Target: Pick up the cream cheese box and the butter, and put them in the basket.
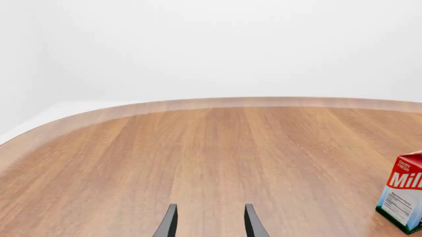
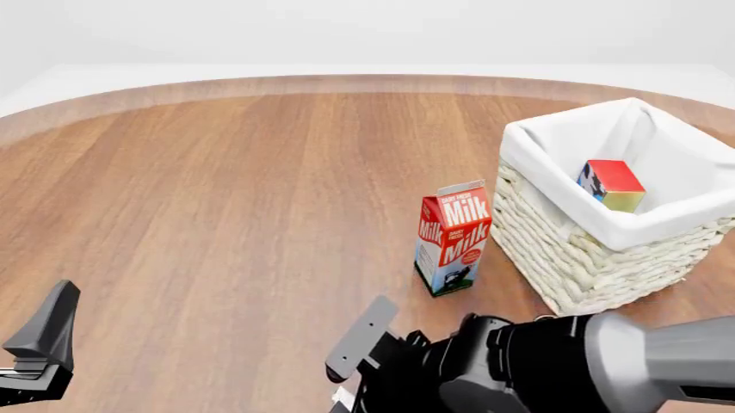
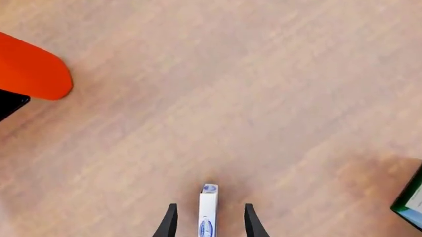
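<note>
The cream cheese box (image 3: pixel 208 217) stands edge-on between my right gripper's (image 3: pixel 210 206) two fingers, with a gap on each side; the gripper is open and points down at the table. In the front view my right gripper (image 2: pixel 358 344) sits at the bottom centre and its arm hides the box. The butter (image 2: pixel 612 184) lies inside the basket (image 2: pixel 574 249) at the right. My left gripper (image 1: pixel 210 207) is open and empty above bare table, at the front view's bottom left (image 2: pixel 46 331).
A red Milk carton (image 2: pixel 453 237) stands upright just left of the basket; it also shows in the left wrist view (image 1: pixel 403 197) and its base in the right wrist view (image 3: pixel 410 203). An orange-red rounded shape (image 3: pixel 33 69) sits at the right wrist view's edge.
</note>
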